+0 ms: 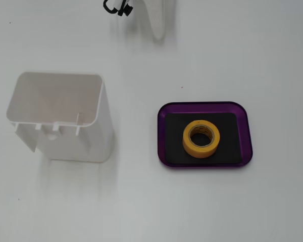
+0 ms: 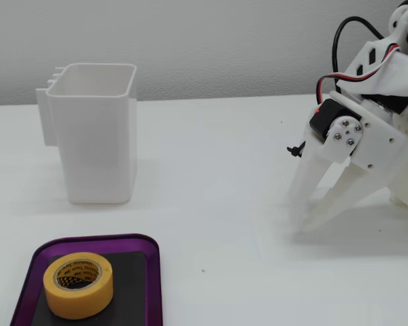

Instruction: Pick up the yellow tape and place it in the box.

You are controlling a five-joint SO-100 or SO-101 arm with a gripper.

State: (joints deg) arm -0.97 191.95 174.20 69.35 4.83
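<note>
You see the yellow tape (image 2: 77,284), a thick roll with printed core, lying flat in the purple box (image 2: 152,272) at lower left; the gripper (image 2: 301,221), right, points down at the table, fingers slightly apart and empty.

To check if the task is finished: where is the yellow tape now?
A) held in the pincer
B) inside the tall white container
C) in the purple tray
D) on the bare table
C: the yellow tape lies flat on the black bottom of the purple tray, with the pincer empty and apart.
</note>
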